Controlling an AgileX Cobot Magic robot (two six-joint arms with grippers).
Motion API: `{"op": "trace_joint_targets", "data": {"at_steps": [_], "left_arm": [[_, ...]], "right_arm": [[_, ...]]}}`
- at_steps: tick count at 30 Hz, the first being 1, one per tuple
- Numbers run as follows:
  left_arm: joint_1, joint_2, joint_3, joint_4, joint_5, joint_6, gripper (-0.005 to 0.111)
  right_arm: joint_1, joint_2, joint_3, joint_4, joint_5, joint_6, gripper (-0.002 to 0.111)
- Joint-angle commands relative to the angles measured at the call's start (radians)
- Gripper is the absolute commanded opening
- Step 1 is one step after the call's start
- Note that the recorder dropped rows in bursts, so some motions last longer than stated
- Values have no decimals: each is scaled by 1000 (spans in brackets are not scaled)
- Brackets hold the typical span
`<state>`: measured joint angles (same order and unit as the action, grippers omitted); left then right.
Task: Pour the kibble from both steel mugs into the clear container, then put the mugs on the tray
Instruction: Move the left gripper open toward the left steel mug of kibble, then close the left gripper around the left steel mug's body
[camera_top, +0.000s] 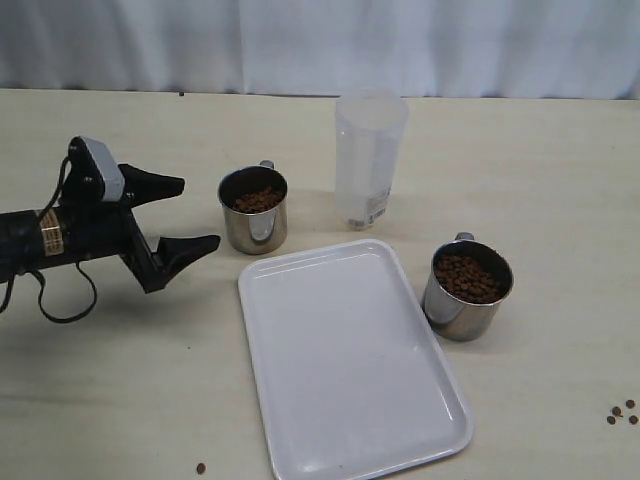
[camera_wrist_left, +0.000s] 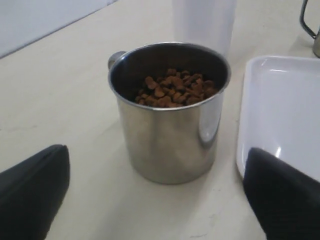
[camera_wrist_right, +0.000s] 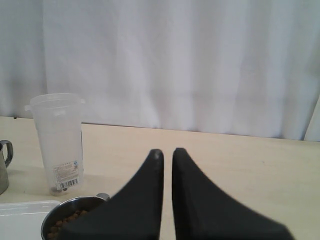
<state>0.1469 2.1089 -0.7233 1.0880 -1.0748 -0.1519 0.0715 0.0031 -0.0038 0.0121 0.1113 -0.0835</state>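
Hidden bits first: the right gripper (camera_wrist_right: 167, 151) doesn't show in the exterior view at all, only its own wrist cam catches it. That cam cuts off the right mug (camera_top: 466, 295), so we get just a rim and some kibble (camera_top: 468, 278) peeking out under the jaws. The left wrist cam crops the top off the clear container (camera_top: 368, 160) and shows only a handle of the right mug at the frame edge. Dark specks at the container's base, too small to tell what they are.

Now the jaws. Left gripper (camera_top: 200, 212): spread wide, holding nothing, touching nothing. The left mug (camera_top: 253, 215) stands upright on the desk (camera_top: 120, 400) just ahead of the tips, lined up w/ the gap, kibble inside. The container is beyond the mug, and the tray (camera_top: 350, 370) lies flat just past one jaw.

Right gripper: jaws nearly pressed together w/ a thin slit between, gripping nothing. Right mug is below them, the container farther ahead and upright. A few stray pellets (camera_top: 622, 413) on the desk.
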Motion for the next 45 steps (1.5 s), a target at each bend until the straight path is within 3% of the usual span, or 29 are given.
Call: {"op": "trace_joint_targets", "data": {"at_steps": [1,9,19,27,45], "left_arm": [[-50,43,-55,-11,23,6,69],[-65,124,-128,-29,16,-66,69],[-73,178,-171,1,-106,-88,69],[-131,228,-241,-10,-60,-88,69],[-193,283,-330,-58,-22,-91,69]], "right_arm": [[1,-3,4,2,7,-6,5],[1,-3,4,2,7,-6,5],[1,-3,4,2,7,-6,5],[1,-3,4,2,7,-6,5],[1,-3,4,2,7,-6,5]]}}
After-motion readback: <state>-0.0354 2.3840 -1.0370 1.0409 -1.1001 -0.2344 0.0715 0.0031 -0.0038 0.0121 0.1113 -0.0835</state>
